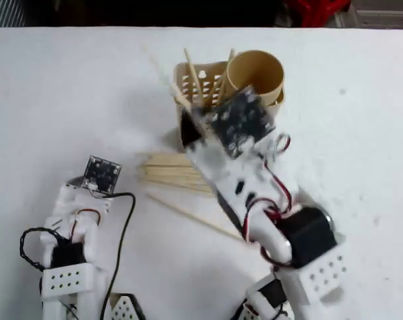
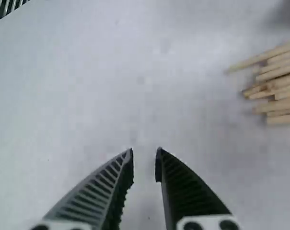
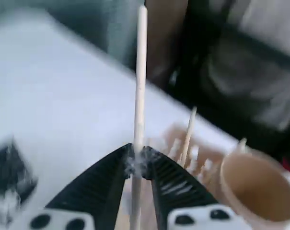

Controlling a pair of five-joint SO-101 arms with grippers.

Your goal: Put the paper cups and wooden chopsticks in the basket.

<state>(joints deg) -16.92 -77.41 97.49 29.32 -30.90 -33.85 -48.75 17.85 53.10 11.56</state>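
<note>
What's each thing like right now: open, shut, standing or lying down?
Right gripper: shut on chopstick.
Left gripper: open, empty.
Basket: upright, holding cup and a few sticks.
Cup: in basket, mouth up.
Pile: lying flat, outside basket.
Loose stick: lying flat, alone.

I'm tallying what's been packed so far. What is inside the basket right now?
A paper cup and some chopsticks stick up from the basket. The right gripper, shut on another chopstick, hides the near side and floor.
</note>
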